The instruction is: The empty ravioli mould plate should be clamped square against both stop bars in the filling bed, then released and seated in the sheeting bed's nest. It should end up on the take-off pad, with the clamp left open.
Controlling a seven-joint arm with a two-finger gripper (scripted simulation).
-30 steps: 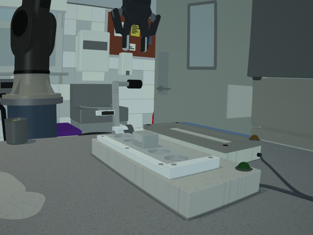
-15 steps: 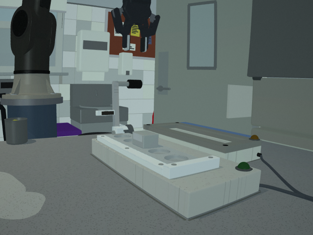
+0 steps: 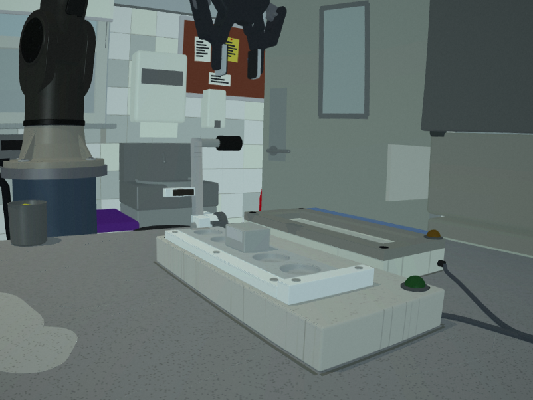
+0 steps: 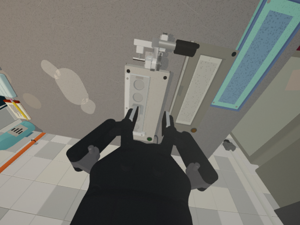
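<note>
The grey mould plate (image 3: 275,257), with round pockets and a raised block handle (image 3: 247,236), lies in the near filling bed (image 3: 301,297) beside its white L-shaped stop bars (image 3: 275,280). The toggle clamp (image 3: 202,181) stands at the bed's far end with its black-knobbed lever (image 3: 228,143) raised. My gripper (image 3: 239,71) hangs high above the bed, open and holding nothing. From the wrist camera the fingers (image 4: 150,118) frame the filling bed's near end far below. The sheeting bed (image 3: 344,234) with its long pale nest (image 4: 198,89) lies just beyond. The blue take-off pad (image 4: 256,55) lies past it.
The clamp lever stands tall at the filling bed's far end. A green button (image 3: 414,282) and an amber button (image 3: 433,234) sit at the beds' right ends, with a cable (image 3: 478,301) trailing right. The robot base (image 3: 54,129) and a small bin (image 3: 27,221) stand at left.
</note>
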